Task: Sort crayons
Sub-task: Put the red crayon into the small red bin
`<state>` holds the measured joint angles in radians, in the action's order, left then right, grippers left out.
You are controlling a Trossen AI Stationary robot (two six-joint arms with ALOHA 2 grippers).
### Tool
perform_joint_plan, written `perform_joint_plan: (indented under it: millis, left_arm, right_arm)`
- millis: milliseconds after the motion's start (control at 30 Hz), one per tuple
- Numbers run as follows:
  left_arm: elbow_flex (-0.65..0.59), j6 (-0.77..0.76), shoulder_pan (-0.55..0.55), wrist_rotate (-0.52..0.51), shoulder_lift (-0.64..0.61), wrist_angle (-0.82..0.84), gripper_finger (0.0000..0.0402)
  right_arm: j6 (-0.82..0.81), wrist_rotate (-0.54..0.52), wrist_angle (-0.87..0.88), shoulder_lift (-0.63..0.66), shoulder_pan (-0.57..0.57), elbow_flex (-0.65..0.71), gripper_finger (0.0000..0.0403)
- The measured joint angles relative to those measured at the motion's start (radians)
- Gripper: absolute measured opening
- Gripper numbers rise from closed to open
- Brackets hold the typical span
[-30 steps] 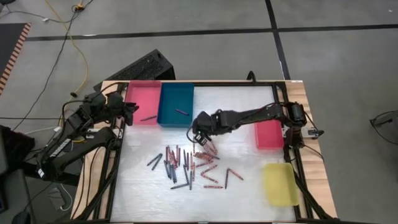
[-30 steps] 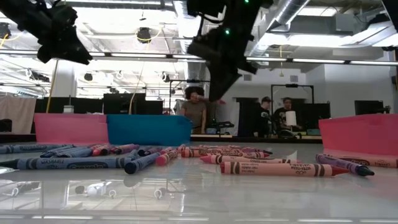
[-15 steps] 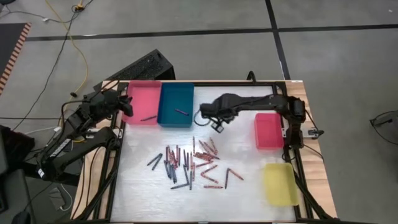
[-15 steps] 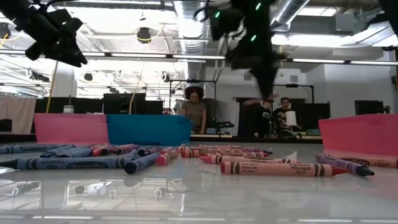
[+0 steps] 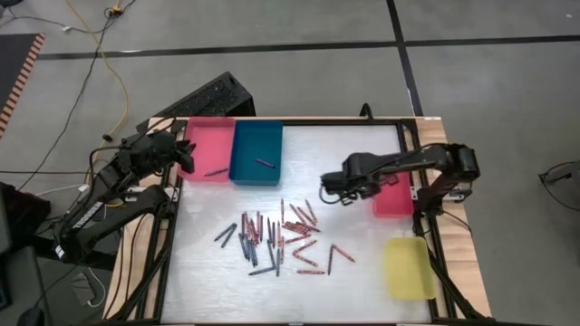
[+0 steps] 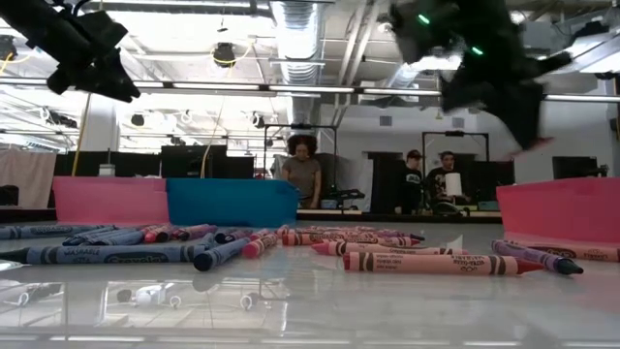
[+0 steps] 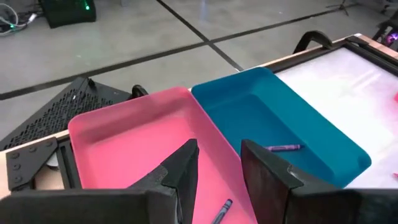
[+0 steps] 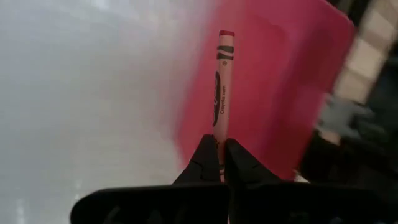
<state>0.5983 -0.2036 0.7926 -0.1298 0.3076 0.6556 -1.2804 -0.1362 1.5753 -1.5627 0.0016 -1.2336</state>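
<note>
Right wrist view: right gripper [image 8: 221, 151] clamping red crayon [image 8: 221, 87]

Right gripper [image 6: 513, 107] motion-blurred

Brand text "Crayola" on blue crayon wrapper [image 6: 116, 254], low view | small wrapper print on the crayon in the right wrist view [image 8: 221, 81], not clearly readable

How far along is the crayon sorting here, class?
Barely begun. Done: one crayon lies in the pink tray and one in the blue tray. In hand: the right tool is shut on a red crayon beside the red tray. Left: the pile of crayons on the table; the yellow tray looks empty.
</note>
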Motion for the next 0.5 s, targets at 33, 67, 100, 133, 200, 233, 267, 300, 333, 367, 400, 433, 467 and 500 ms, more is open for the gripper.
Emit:
perform_joint_plan:
  millis: [33, 67, 100, 133, 200, 233, 267, 300, 333, 367, 400, 433, 467, 500]
  left_arm:
    - [0.0, -0.009, 0.0, -0.006, 0.0, 0.001, 0.011]
    - [0.0, -0.02, 0.0, -0.016, 0.0, 0.003, 0.011]
    - [0.0, -0.031, 0.0, -0.027, 0.0, 0.004, 0.011]
    - [0.0, -0.044, 0.0, -0.033, 0.0, 0.005, 0.011]
    - [0.0, -0.068, 0.0, -0.034, 0.0, 0.005, 0.011]
    - [0.0, -0.069, 0.0, -0.034, 0.0, 0.006, 0.011]
    - [0.0, -0.068, 0.0, -0.034, 0.0, 0.008, 0.011]
    - [0.0, -0.064, 0.0, -0.035, 0.0, 0.009, 0.011]
    - [0.0, -0.063, 0.0, -0.036, 0.0, 0.008, 0.011]
    - [0.0, -0.064, 0.0, -0.04, 0.0, 0.008, 0.011]
    - [0.0, -0.069, 0.0, -0.05, 0.0, 0.007, 0.011]
    - [0.0, -0.074, 0.0, -0.066, 0.0, 0.002, 0.011]
    - [0.0, -0.079, 0.0, -0.082, 0.0, -0.001, 0.011]
    - [0.0, -0.082, 0.0, -0.097, 0.0, -0.003, 0.011]
  right_arm:
    - [-0.025, 0.003, 0.0, 0.015, 0.006, 0.04, 0.0]
    - [-0.049, 0.004, 0.001, 0.025, 0.011, 0.069, 0.0]
    - [-0.065, 0.008, -0.006, 0.038, 0.015, 0.092, 0.0]
    - [-0.075, 0.02, -0.01, 0.049, 0.02, 0.114, 0.0]
    - [-0.082, 0.035, -0.007, 0.082, 0.019, 0.15, 0.0]
    - [-0.082, 0.035, -0.007, 0.1, 0.011, 0.173, 0.0]
    - [-0.082, 0.035, -0.007, 0.113, 0.001, 0.201, 0.0]
    - [-0.082, 0.035, -0.016, 0.125, -0.012, 0.225, 0.0]
    - [-0.081, 0.034, -0.039, 0.137, -0.025, 0.251, 0.0]
    - [-0.079, 0.034, -0.062, 0.148, -0.039, 0.275, 0.0]
    - [-0.07, 0.034, -0.083, 0.161, -0.055, 0.301, 0.0]
    - [-0.053, 0.033, -0.118, 0.175, -0.071, 0.329, 0.0]
    - [-0.03, 0.034, -0.16, 0.187, -0.091, 0.353, 0.0]
    - [-0.002, 0.034, -0.208, 0.197, -0.111, 0.379, 0.0]
